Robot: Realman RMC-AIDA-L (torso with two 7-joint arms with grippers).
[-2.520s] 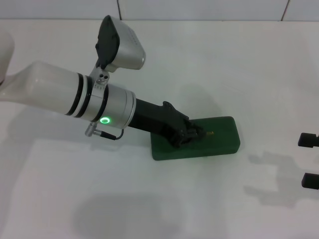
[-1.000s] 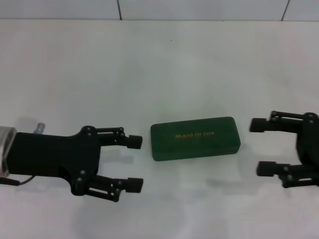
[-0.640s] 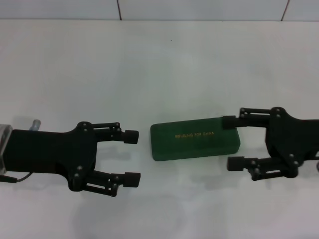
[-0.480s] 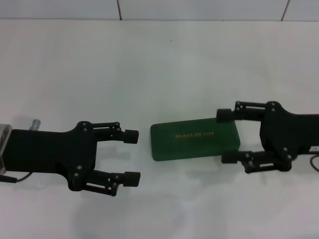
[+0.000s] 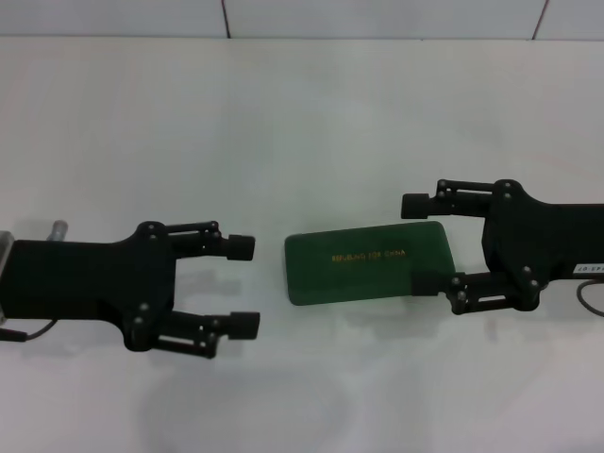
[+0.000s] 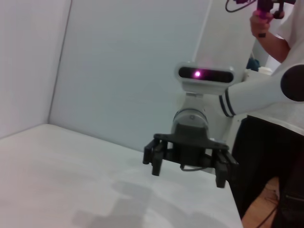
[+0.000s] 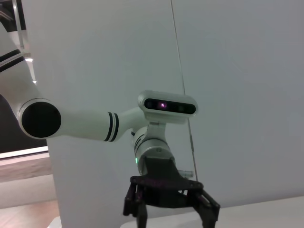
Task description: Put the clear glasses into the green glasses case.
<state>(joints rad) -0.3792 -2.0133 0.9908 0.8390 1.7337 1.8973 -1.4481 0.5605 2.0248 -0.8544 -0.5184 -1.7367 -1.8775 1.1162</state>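
Case shut on bench; both end effectors spread.
Green case [image 5: 369,263] lies flat at bench [image 5: 311,123] centre; right end effector [image 5: 419,244] hovers well above its right end, fingers apart; left end effector [image 5: 242,286] open, just left, with clear bench between.

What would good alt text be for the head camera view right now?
A closed green glasses case lies on a white table, with the open right end effector hovering high above its end. The open left end effector hovers apart on the other side.
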